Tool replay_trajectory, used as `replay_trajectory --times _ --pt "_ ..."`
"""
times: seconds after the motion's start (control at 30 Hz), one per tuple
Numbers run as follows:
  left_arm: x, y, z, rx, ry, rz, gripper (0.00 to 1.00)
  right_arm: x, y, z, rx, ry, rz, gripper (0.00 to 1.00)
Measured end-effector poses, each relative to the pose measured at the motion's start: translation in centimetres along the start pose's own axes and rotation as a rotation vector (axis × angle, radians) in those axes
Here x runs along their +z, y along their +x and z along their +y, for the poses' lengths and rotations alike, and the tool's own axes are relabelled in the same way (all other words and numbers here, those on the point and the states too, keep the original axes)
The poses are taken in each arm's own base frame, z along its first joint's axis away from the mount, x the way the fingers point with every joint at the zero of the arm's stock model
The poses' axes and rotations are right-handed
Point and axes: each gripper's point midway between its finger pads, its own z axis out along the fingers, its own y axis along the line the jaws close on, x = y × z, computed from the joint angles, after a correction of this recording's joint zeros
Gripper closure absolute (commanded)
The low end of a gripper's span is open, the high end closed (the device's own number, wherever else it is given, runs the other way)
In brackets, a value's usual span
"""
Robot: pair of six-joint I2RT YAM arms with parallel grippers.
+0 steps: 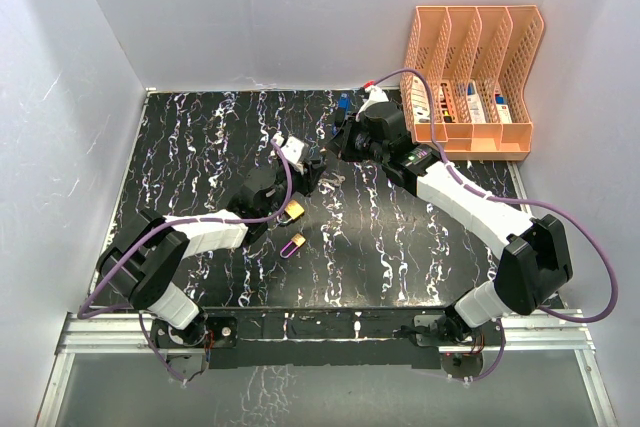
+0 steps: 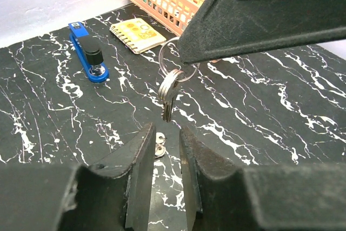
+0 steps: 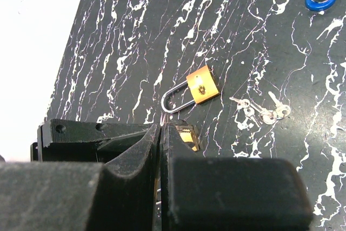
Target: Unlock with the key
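Key bunch [image 2: 168, 93] clamped in right gripper [image 3: 160, 131].
It is shown hanging only by the left wrist camera; left gripper [image 2: 166, 132], at 6 o'clock of it, is parted.

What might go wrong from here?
The keys dangle loosely from the ring pinched by the right gripper, so they may swing away if the left gripper closes on them. The padlocks lie unheld and might slide. The spare keys nearby invite a mix-up.

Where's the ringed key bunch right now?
Left wrist view, centre: the key bunch hangs clear of the table from the right gripper, just beyond the left gripper and its parted fingers, right of the blue stapler.
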Motion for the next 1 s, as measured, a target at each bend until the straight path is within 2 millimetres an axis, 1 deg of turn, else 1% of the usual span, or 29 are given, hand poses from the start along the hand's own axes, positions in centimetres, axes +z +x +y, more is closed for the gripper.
replay_trajectory --times 0.27,0.57,0.9,1.0 --pt "0.0 0.0 -0.4 -0.009 0.018 0.001 0.75 0.0 0.0 0.0 0.000 0.000 0.000 1.00" --pt "0.1 -0.4 -0.5 -0.009 0.021 -0.015 0.83 0.0 0.0 0.0 0.000 0.000 0.000 1.00" --pt "0.5 -1.1 -0.6 -0.008 0.030 -0.037 0.84 0.0 0.0 0.0 0.000 0.000 0.001 1.00" --pt "0.6 -1.1 -0.6 -0.007 0.031 -0.038 0.89 0.0 0.0 0.0 0.000 0.000 0.001 1.00"
